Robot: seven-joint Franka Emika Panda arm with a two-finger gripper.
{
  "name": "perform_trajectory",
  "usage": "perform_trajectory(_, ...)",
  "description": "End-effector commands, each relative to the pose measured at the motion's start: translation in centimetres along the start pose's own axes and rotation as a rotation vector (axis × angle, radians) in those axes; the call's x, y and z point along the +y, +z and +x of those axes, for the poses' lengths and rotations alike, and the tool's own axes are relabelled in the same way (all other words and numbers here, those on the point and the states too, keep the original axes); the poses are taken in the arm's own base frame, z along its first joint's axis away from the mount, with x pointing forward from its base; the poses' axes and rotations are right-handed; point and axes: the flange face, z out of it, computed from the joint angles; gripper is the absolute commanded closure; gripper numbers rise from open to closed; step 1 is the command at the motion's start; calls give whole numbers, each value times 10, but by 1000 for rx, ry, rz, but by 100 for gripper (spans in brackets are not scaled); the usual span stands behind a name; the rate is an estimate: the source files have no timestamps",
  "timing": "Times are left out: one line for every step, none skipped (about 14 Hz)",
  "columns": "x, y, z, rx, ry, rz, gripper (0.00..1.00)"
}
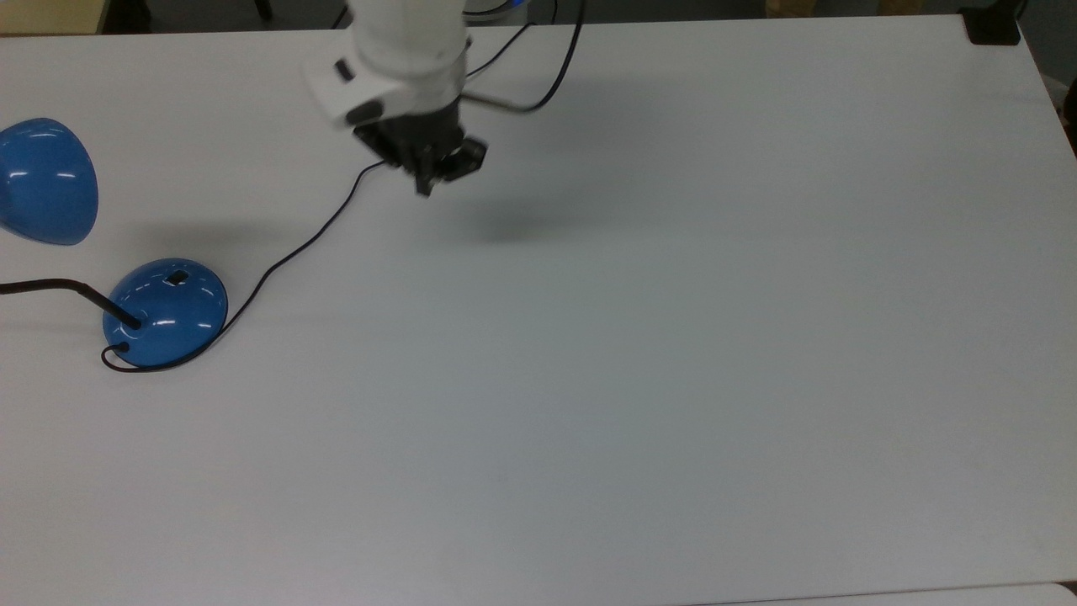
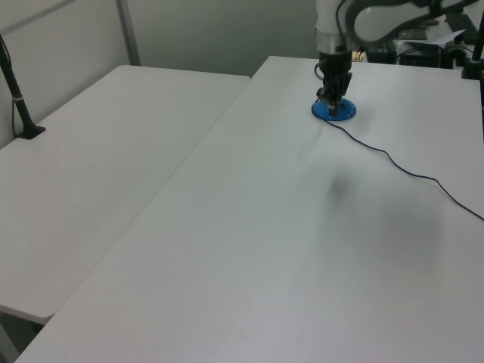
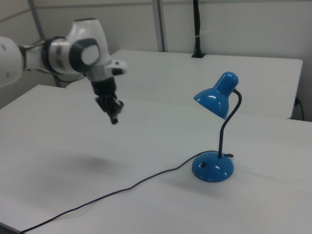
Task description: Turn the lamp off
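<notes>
The blue lamp (image 1: pixel 166 311) stands near the top view's left edge, with its dome base on the white table (image 1: pixel 673 337) and its shade (image 1: pixel 42 181) further left. A small black switch (image 1: pixel 177 276) sits on the base. The lamp's thin black neck and shade (image 3: pixel 217 100) rise above the base (image 3: pixel 212 167) in the right view, and no glow shows under the shade. My gripper (image 1: pixel 425 187) hangs shut and holding nothing, above the table, well to the top view's right of the base. In the right view the gripper (image 3: pixel 115 119) is high and far left of the lamp.
The lamp's black cord (image 1: pixel 286 257) runs from the base across the table toward its far edge, passing under my arm. A second white table (image 2: pixel 91 166) adjoins on the left view's left, with a black post (image 2: pixel 19 98) on it.
</notes>
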Motion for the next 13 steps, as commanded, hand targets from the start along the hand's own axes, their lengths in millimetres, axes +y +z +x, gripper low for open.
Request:
perform_trajectory(-13,-63,-44,-7,-164,12,100)
perform_trajectory(-19,-73,-53,-11,-213,6,100)
perform_trajectory(-23,-81,-61,-20,-256,0,100)
perform_trajectory(-25,-87,-68,-28,-288,-4,100)
perform_trajectory(-27,-97,-71,-23,-308,-6,100)
perform_trajectory(-30,-104,-74,-31,-322,-8,100)
perform_trajectory(-32,-111,-76,-42,-342,-9,100)
perform_trajectory(-30,-115,-76,-36,-358,-8,98)
perform_trajectory(-30,-115,-76,-36,-358,-8,89)
perform_trajectory(-26,-121,-74,-25,-351,-6,72)
perform_trajectory(-25,-122,-73,-22,-348,-5,65)
perform_trajectory(-22,-124,-72,-18,-343,-5,54)
perform_trajectory(-22,-125,-72,-16,-343,-4,42)
